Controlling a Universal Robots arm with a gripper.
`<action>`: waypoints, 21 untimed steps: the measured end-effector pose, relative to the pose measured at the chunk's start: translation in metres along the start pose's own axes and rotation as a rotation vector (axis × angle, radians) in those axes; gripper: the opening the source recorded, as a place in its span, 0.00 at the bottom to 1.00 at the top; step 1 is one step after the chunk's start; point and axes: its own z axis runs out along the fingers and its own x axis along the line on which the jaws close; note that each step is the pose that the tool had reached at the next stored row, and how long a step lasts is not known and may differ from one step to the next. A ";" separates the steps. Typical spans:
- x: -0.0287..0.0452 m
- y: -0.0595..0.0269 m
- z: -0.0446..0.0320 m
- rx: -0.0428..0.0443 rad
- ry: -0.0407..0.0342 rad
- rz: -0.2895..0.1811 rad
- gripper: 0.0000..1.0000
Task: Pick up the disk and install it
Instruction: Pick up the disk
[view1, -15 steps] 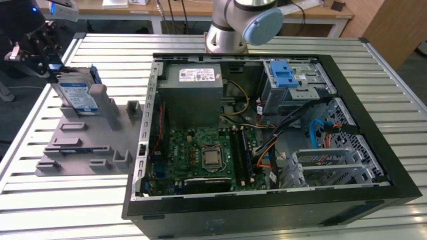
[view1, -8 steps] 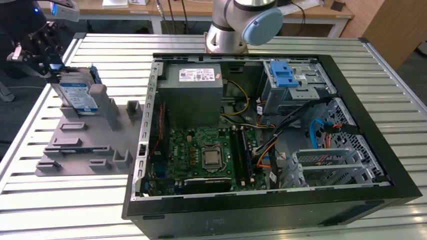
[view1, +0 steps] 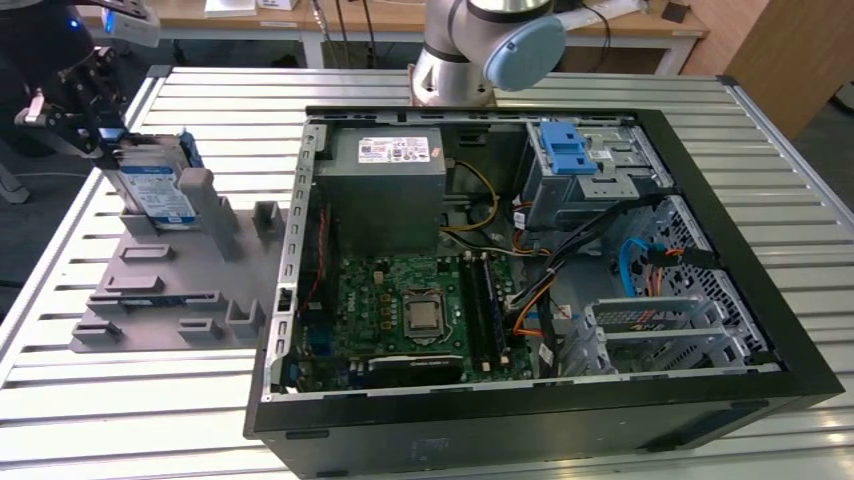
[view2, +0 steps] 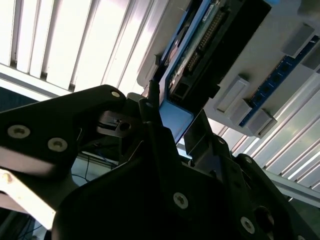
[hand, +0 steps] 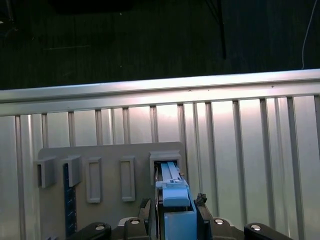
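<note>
At the exterior view's left, the disk (view1: 158, 190) is seen upright in the grey tray (view1: 160, 300), straddled by the gripper (hand: 174, 210), though whether the jaws are clenched cannot be told, and a square hold and straight lift are called for.

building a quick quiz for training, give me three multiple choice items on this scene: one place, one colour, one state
1. Where is the disk? A grey tray; B inside the computer case; C bare table.
2. Its bracket is: A red; B blue; C yellow.
3. The disk is: A lying flat; B standing on edge; C hanging.
Answers: 1 A, it sits in a tray slot; 2 B, blue edging shows in the first wrist view; 3 B, upright, gripper at its top.
</note>
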 end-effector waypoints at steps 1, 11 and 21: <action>0.0000 0.0000 0.0003 0.0000 0.0007 0.000 0.46; 0.0000 0.0000 0.0026 0.0002 0.0010 0.000 0.38; 0.0000 0.0000 0.0025 0.0002 0.0010 -0.003 0.37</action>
